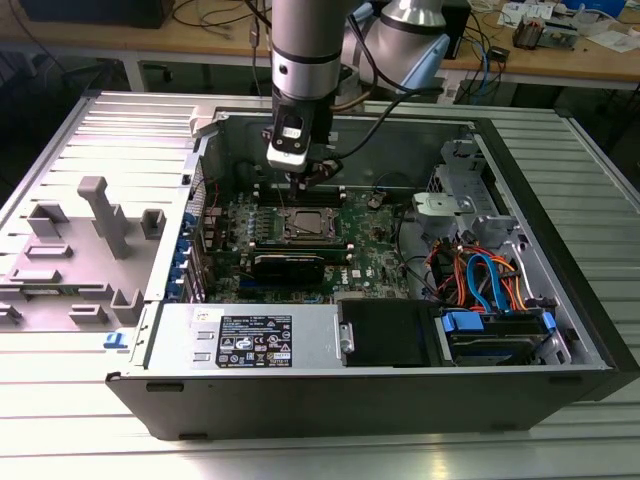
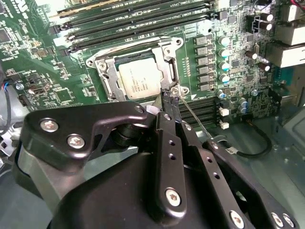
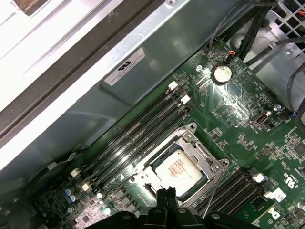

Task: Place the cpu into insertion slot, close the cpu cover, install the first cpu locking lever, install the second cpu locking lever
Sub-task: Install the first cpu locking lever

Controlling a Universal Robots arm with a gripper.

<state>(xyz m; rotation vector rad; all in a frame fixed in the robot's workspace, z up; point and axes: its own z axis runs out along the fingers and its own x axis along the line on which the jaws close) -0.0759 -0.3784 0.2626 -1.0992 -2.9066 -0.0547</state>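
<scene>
Hanging over the open computer case (image 1: 400,400), the gripper (image 1: 305,178) is held low above the motherboard (image 1: 375,240), just over the insertion slot (image 1: 305,226). The slot is set toward the far side of the board, to the exterior view's left of the coloured drive cables (image 1: 480,280). The cpu (image 2: 139,79) is seated in the slot, and the cpu cover (image 2: 107,76) is laid flat around it, its silvery frame leaving the chip's top exposed. In the second wrist view the fingertips (image 2: 170,101) are pressed together with no gap visible, and are placed at one corner of the slot's metal rim. A thin locking lever (image 2: 195,120) is seen running away from that corner across the board. It is not pinched between the fingertips. Long black memory slots (image 3: 138,138) are seen beside the slot in the first wrist view.
</scene>
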